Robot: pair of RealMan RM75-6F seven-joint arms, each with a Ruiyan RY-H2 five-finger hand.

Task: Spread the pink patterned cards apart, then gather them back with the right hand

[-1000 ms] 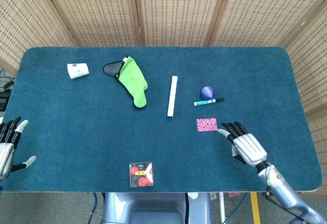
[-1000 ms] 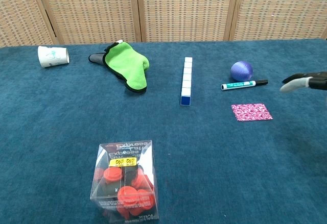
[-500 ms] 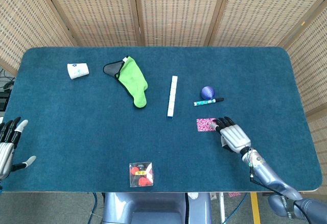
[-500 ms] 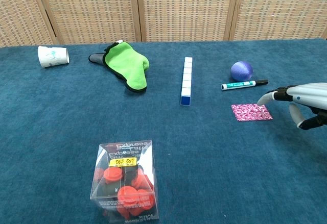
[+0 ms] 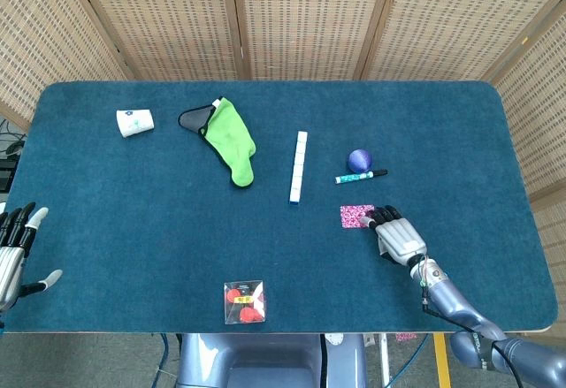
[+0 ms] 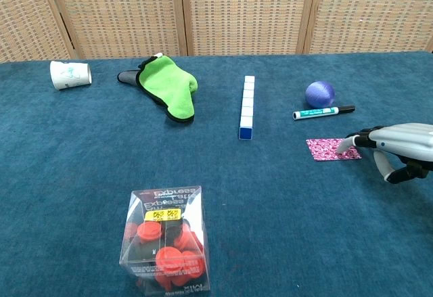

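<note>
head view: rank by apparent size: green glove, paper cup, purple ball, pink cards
1. green glove, clearly largest
2. paper cup and pink cards: look about alike, cards partly under the right hand
3. purple ball, smallest

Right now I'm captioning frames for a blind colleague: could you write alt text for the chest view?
The right hand rests its fingertips on the pink patterned cards, still stacked on a blue table. Behind them lie a marker and purple ball.
</note>
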